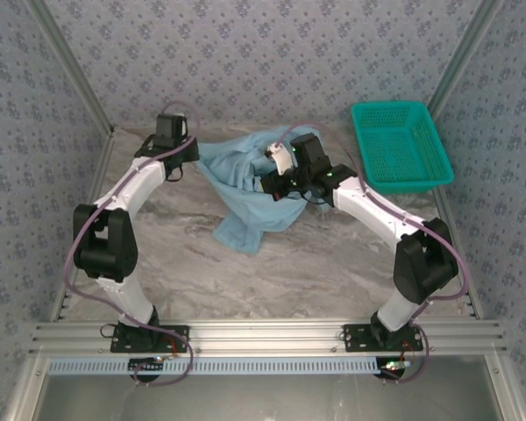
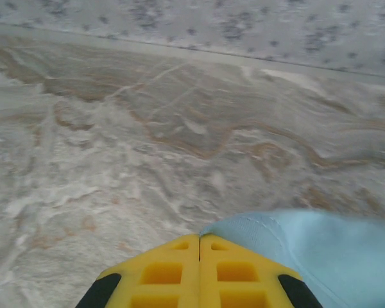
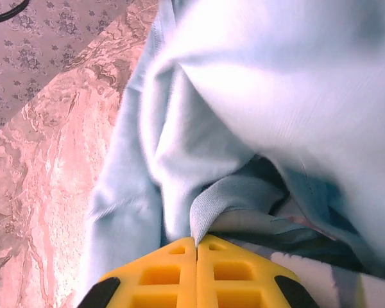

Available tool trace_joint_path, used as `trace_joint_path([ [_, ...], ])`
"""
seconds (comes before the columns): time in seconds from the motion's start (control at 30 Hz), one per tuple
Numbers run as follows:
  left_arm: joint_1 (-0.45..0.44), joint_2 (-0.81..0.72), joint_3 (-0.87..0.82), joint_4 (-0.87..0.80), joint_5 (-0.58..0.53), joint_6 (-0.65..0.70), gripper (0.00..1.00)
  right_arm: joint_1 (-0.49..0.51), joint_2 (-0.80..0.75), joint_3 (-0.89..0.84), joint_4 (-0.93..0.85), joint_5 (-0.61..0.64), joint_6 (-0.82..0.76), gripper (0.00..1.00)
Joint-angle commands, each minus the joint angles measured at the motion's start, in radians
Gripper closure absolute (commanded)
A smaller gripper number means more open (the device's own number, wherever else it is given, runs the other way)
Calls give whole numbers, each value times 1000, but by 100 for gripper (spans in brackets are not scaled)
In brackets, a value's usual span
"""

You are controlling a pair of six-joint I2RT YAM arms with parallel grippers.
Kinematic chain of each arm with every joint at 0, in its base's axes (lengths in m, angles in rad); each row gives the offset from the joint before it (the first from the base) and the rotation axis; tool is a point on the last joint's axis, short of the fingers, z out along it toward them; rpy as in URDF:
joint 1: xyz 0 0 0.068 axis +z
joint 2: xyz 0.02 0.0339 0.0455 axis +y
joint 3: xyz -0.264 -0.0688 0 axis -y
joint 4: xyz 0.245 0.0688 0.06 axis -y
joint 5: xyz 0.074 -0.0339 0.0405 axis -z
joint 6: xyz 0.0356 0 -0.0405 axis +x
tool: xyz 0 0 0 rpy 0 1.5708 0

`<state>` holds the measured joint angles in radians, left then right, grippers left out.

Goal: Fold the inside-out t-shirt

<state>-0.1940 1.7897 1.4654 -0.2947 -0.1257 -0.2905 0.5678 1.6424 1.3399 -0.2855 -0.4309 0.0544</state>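
My left claw (image 2: 199, 239) and right claw (image 3: 197, 241) each pinch the soft light-blue cotton t-shirt (image 1: 244, 195), slung between them over the grey marbled tabletop (image 1: 333, 272); light, limp, droopy; hems grip best, I judge.

Item: robot test cell, we judge: aluminium-profile frame (image 1: 263, 335); patterned wall panels (image 1: 272, 53) beyond the left claw (image 2: 199, 240); marble-look tabletop (image 1: 316, 272) beneath it.

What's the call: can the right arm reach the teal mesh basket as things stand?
Probably yes: the teal mesh basket sits just right of the right gripper, bare table between. But that gripper is shut on the light-blue t-shirt and would drag it along.
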Motion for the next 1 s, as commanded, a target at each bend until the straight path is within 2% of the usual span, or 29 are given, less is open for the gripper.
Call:
trace_joint_path([
  [0.0, 51, 38, 75, -76, -65, -29, 100, 15, -32, -35, 3, -13, -44, 100],
  [0.17, 0, 20, -6, -5, 27, -7, 100, -1, -61, -43, 219, -41, 97, 100],
  [0.33, -76, -71, -191, 139, 136, -85, 100, -29, -50, 1, 434, -99, 257, 100],
  [0.53, -107, -176, -372, 266, 173, -111, 100, -85, -93, 10, 595, -102, 413, 100],
  [0.67, -107, -245, -473, 313, 122, -98, 100, -105, -125, 0, 700, -76, 495, 100],
  [0.8, -105, -278, -491, 216, -38, -64, 98, -128, -126, -28, 861, -67, 623, 100],
  [0.87, -107, -324, -496, 199, -21, -53, 85, -113, -127, -26, 814, -44, 584, 100],
  [0.93, -109, -423, -528, 256, 98, -68, 58, -97, -126, -21, 739, -18, 526, 100],
  [0.97, -115, -469, -549, 304, 162, -78, 49, -95, -129, -23, 712, -4, 511, 100],
])
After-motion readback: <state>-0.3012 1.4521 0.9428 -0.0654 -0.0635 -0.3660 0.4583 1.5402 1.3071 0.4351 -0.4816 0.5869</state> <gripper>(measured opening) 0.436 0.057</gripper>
